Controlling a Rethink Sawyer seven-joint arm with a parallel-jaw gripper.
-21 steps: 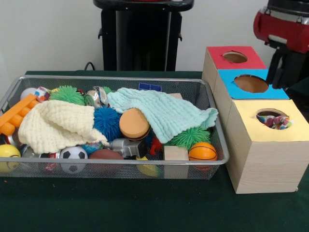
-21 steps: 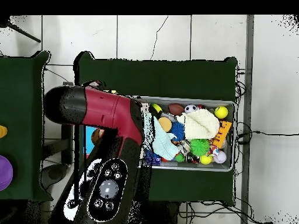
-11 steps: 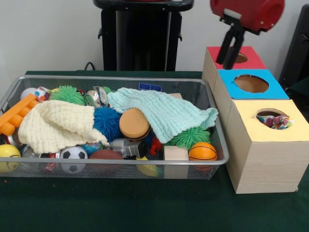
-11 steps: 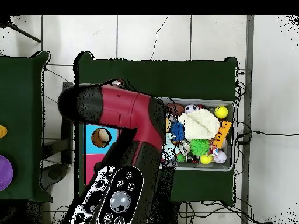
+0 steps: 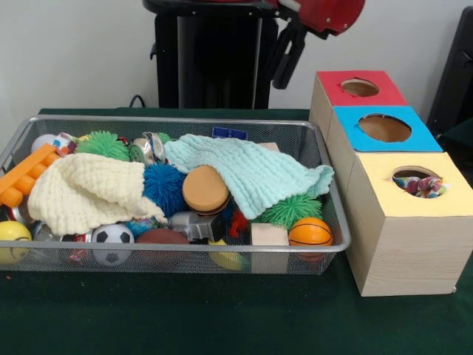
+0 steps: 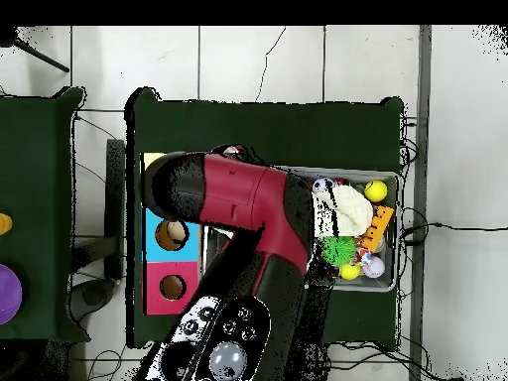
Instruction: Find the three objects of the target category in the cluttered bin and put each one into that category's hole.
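Note:
A wire mesh bin (image 5: 177, 250) holds a jumble: a cream knitted cloth (image 5: 81, 192), a mint knitted cloth (image 5: 251, 174), a blue spiky ball (image 5: 162, 185), a green spiky ball (image 5: 292, 209), a small basketball (image 5: 310, 231), a soccer ball (image 5: 112, 238) and a brown football (image 5: 161, 237). To the right are three boxes with round holes: red (image 5: 336, 92), blue (image 5: 355, 139) and yellow (image 5: 384, 192). My gripper (image 5: 287, 63) hangs high above the bin's right end, holding nothing visible. In the overhead view my arm (image 6: 248, 198) covers the bin's left half.
Also in the bin are an orange foam disc (image 5: 205, 190), a wooden block (image 5: 268, 234), an orange toy brick (image 5: 22, 177), a yellow ball (image 5: 13, 235) and crushed cans (image 5: 148, 148). Colourful items show inside the yellow box's hole (image 5: 417, 183). The black pedestal (image 5: 214, 59) stands behind.
The arm swung from above the boxes across to above the bin's right end. Overhead, it now covers part of the bin and uncovers the blue and red boxes.

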